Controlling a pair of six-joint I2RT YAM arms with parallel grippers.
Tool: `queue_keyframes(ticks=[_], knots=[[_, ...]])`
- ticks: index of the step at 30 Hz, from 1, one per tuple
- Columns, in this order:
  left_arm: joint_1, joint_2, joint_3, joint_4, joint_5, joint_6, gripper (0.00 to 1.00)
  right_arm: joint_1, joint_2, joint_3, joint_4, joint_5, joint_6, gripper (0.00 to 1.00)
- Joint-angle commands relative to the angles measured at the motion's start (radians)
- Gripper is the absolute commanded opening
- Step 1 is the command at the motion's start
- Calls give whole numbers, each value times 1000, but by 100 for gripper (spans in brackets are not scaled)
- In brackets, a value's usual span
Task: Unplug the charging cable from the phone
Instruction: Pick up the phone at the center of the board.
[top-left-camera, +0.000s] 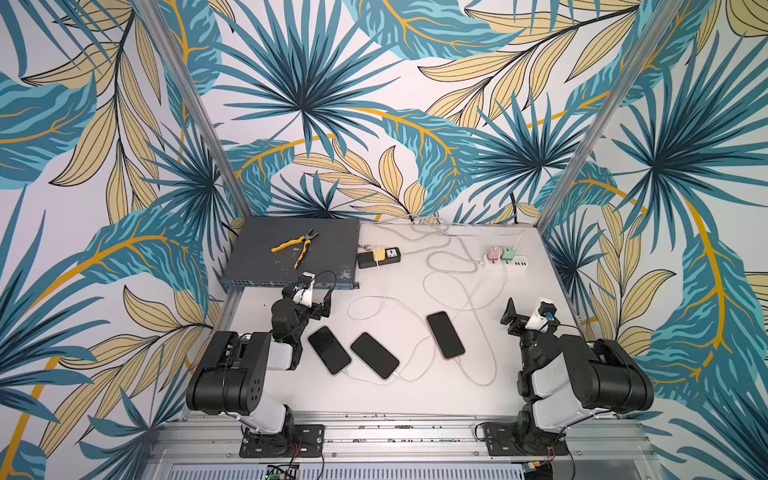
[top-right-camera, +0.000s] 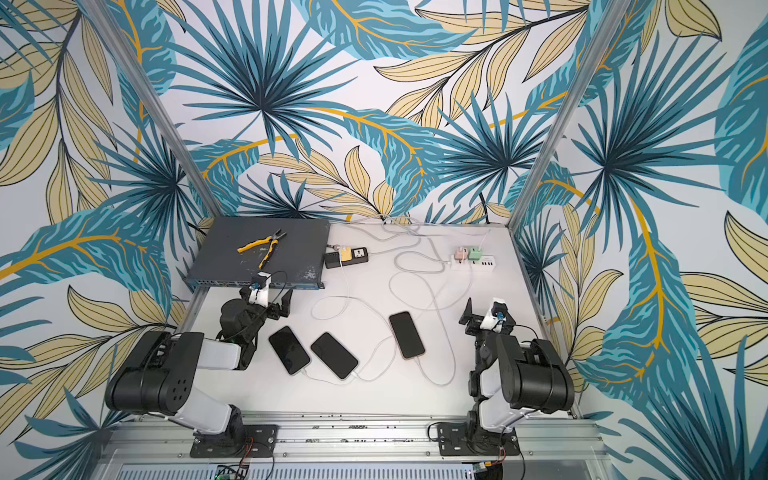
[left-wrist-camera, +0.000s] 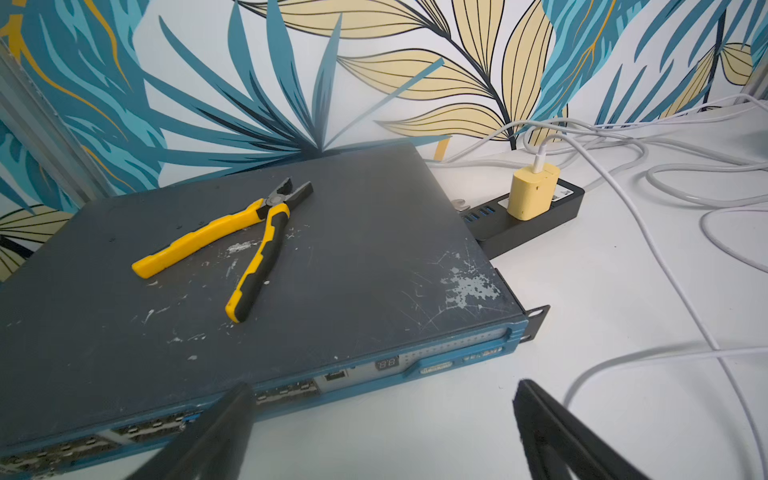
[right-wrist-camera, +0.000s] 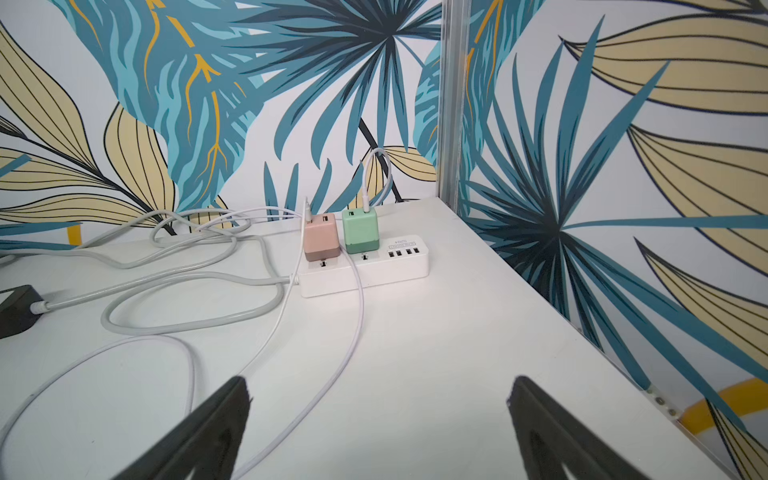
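White table (top-left-camera: 415, 399): middle phone (top-left-camera: 375, 355) long axis far-left/near-right (cable (top-left-camera: 402, 377) seemingly near end); left end effector (left-wrist-camera: 384, 390), right end effector (right-wrist-camera: 378, 384) released.

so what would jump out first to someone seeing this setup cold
Three dark phones lie in a loose row mid-table, left phone, middle phone and right phone, each with a white cable at its near end. Far left, yellow-handled pliers rest on a scuffed grey network switch; far right, a pink charger and green charger stand in a white power strip.
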Motion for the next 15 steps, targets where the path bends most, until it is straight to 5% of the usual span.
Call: queue_keyframes(ticks=[1,15], knots=[[3,6,7,5,-6,2,100,3,6,-30,247,-7,-6,100],[2,11,-18,61,1,5,100,3,6,-30,248,-10,-8,100]])
